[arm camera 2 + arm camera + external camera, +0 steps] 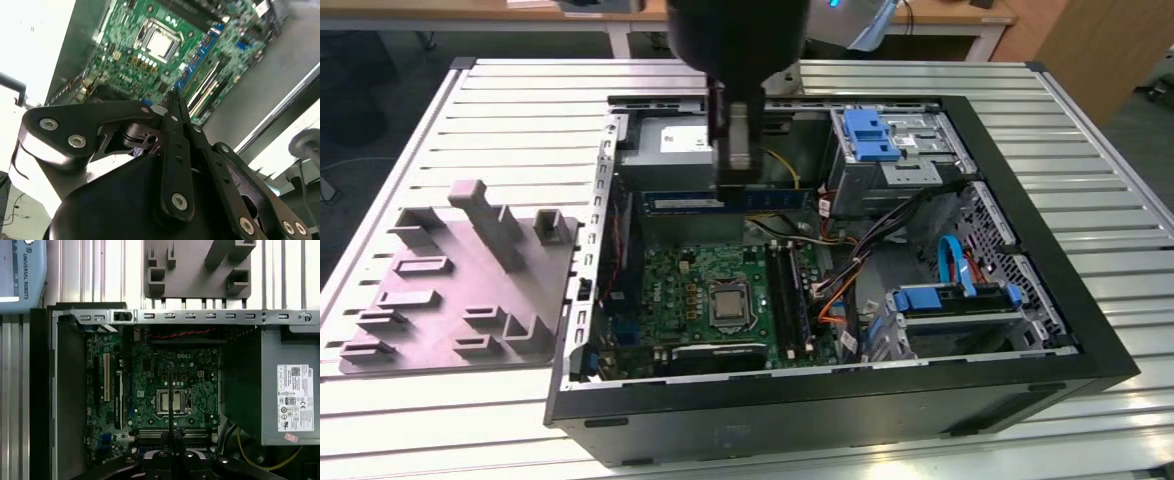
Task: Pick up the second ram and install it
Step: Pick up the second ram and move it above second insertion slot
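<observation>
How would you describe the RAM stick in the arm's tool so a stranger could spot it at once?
Find the open black computer case lying on the slatted metal table. Near the silver power supply, the tool grips the second ram, a level strip hanging above the motherboard. Unlike the black slots below, it is blue-green, with a pale sticker.

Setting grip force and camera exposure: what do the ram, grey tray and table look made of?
Second ram: matte blue-green circuit board, likely fibreglass laminate, with a pale sticker; held in the gripper. Grey tray: dull, uniform plastic by the look, with blocky posts. Table: silvery ribbed slats with a soft sheen, probably aluminium.
</observation>
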Controlling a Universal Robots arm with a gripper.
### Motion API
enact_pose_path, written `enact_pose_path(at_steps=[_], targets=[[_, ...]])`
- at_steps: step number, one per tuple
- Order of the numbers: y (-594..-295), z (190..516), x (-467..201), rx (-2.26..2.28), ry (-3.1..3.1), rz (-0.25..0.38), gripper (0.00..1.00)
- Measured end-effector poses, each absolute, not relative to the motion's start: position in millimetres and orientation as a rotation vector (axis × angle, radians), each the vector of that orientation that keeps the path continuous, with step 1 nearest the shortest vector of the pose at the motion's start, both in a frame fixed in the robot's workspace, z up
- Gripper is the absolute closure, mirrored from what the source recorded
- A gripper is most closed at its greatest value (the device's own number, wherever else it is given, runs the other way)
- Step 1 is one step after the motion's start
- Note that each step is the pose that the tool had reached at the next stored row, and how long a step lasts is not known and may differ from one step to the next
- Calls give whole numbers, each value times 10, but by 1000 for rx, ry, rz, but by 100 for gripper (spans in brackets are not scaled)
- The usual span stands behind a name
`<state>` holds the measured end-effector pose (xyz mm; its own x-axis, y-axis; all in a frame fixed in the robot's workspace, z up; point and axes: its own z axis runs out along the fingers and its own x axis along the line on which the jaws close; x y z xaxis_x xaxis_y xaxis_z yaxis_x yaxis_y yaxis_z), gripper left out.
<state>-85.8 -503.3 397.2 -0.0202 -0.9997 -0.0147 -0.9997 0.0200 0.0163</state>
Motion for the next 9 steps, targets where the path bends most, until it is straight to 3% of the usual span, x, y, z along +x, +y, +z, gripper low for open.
enact_pose_path(at_steps=[9], targets=[[-5040,3972,-654,2198,-2243,-35,89]])
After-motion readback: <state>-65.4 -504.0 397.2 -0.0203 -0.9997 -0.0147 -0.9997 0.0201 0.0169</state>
